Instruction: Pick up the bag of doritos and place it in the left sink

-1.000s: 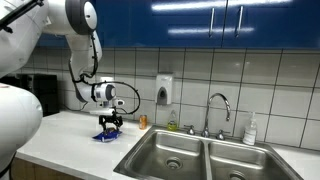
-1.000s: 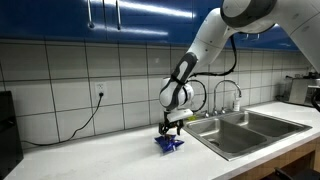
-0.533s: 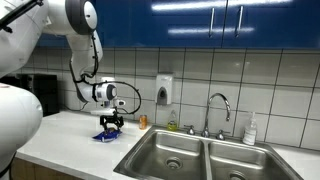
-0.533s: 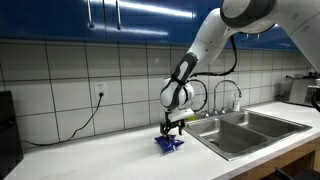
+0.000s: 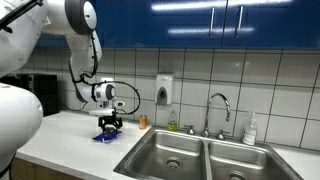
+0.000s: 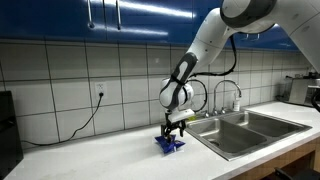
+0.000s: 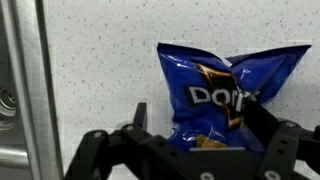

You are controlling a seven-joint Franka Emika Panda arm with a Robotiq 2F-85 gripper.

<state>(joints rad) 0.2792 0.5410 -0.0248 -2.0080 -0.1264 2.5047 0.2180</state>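
1. A white speckled kitchen counter (image 5: pixel 70 128) runs under grey wall tiles and glossy blue cupboards, with a double stainless-steel sink set into it.
2. Left of the left sink (image 5: pixel 170 155), a rectangular steel basin with a round drain, the bag of doritos (image 5: pixel 105 136) lies flat on the counter near the rim. It is a small, crinkled blue snack packet.
3. The black Robotiq gripper (image 5: pixel 111 125) hangs directly over the packet. In the wrist view the gripper (image 7: pixel 197 115) has its jaws apart, astride the bag of doritos (image 7: pixel 225 85). Bare counter shows beside one finger (image 7: pixel 140 113), so nothing is pinched.
4. The foil looks slick and loosely filled. Closing too high would likely catch only a fold, and the packet could slide out on the lift.
5. A small orange can (image 5: pixel 143 121) stands left of the left sink, toward the wall. A low swing across could knock it over.
6. Right of the left sink lies the twin right-hand basin (image 5: pixel 240 165). Overshooting would drop the packet into the wrong half.
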